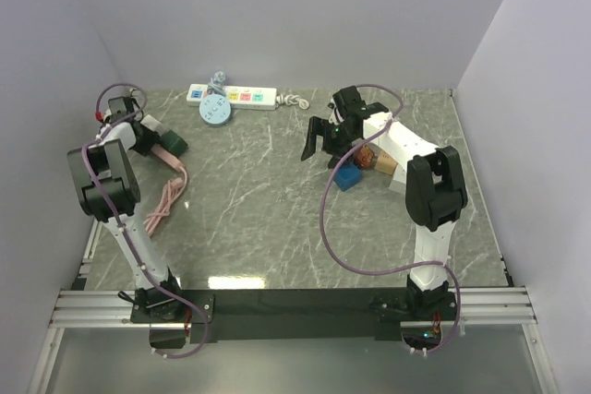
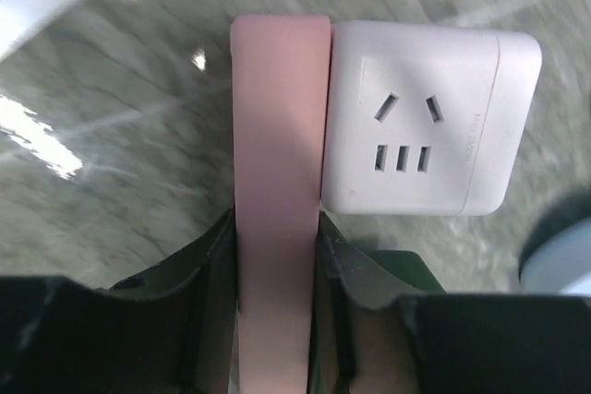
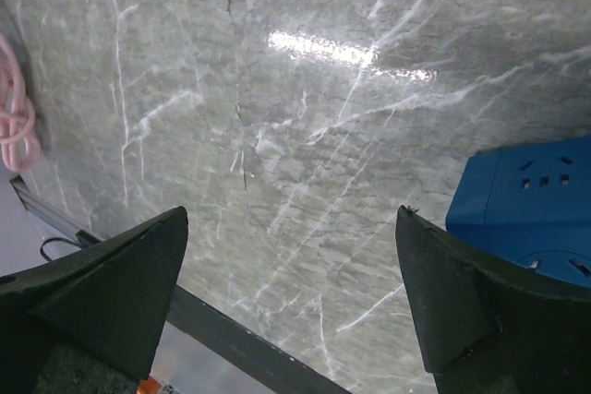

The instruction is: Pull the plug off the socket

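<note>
top external | veined grey table (image 1: 268, 219) | 3 pale walls (image 1: 305, 16) | socket (image 1: 233, 94) at rear

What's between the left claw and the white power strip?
Top view: only a round pale-blue disc, by the power strip; the left gripper clamps a pink power strip.

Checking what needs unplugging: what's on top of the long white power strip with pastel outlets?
A round pale-blue plug sits near the left end of the long white power strip. The outlet and prongs beneath it are covered, so unseen.
</note>
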Robot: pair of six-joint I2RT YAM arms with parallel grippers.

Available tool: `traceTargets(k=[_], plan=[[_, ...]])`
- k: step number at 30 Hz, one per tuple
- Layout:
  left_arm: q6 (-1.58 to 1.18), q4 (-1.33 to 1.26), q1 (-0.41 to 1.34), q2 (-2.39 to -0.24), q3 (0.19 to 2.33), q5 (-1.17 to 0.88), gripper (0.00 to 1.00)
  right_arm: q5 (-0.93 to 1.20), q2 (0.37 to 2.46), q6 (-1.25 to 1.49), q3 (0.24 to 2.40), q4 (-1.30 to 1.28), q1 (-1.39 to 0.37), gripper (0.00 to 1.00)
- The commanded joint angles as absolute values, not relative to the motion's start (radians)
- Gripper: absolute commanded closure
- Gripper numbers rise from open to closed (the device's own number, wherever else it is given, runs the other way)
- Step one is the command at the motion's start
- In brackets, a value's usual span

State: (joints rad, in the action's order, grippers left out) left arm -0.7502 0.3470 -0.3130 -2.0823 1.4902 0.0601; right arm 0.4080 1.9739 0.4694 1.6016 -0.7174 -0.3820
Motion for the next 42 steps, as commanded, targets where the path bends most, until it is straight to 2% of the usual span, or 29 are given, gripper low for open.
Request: traceTargets(k=[1,10,14,17,24,31,42], plan=[[-0.669,0.350,-0.253,-2.024,1.388,-0.107,1.00,0.449,1.887,0.431,1.605,-0.674,-0.394,0.00],[-0.652,0.229,-0.007,-1.806,1.197,-0.301,1.00,0.656,1.885,0.428,1.602,-0.537,-0.475,0.00],[-0.718,0.164,0.089,-1.758,1.138,-0.348,1.00,0.784,1.885,0.523,1.510,-0.390,-0.532,0.00],[-0.756,0.111,0.144,-1.744,1.094,-0.382,1.00,0.801,1.887,0.593,1.453,-0.293,-0.564,0.00],[-0.827,0.032,0.206,-1.710,1.042,-0.388,1.00,0.625,1.914,0.679,1.421,-0.311,-0.603,0.00],[-0.844,0.020,0.230,-1.680,1.031,-0.406,1.00,0.534,1.947,0.693,1.419,-0.304,-0.621,0.00],[-0.871,0.008,0.261,-1.657,0.992,-0.416,1.00,0.552,2.006,0.673,1.451,-0.223,-0.641,0.00]])
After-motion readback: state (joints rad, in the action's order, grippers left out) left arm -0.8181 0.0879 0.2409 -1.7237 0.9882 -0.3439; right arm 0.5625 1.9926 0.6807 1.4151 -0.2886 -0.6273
